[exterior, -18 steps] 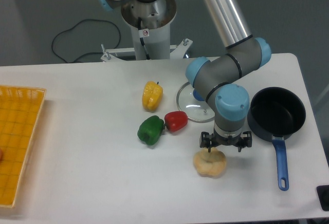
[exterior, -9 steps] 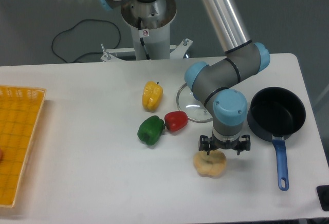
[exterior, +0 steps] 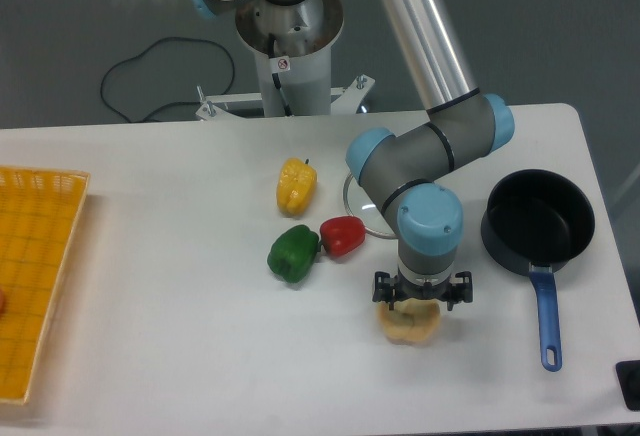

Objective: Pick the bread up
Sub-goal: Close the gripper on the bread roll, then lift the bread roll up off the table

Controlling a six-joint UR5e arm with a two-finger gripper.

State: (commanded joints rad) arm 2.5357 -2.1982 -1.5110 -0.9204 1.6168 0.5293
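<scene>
The bread (exterior: 409, 325), a pale cream-tan bun, lies on the white table near the front, right of centre. My gripper (exterior: 420, 301) hangs straight over it, pointing down. The blue-capped wrist and the dark gripper body cover the bun's upper part. The fingers show below the wrist, and the jaws stand wide open. Most of the bun shows beneath the gripper.
A red pepper (exterior: 343, 236), a green pepper (exterior: 293, 253) and a yellow pepper (exterior: 296, 185) lie left of the arm. Behind the arm is a glass lid (exterior: 355, 206), and a black pan (exterior: 537, 221) with a blue handle stands at the right. An orange basket (exterior: 35, 276) sits at the left edge.
The wrist and gripper have shifted left and lower toward the front, now covering more of the bread. The bread itself has stayed in place.
</scene>
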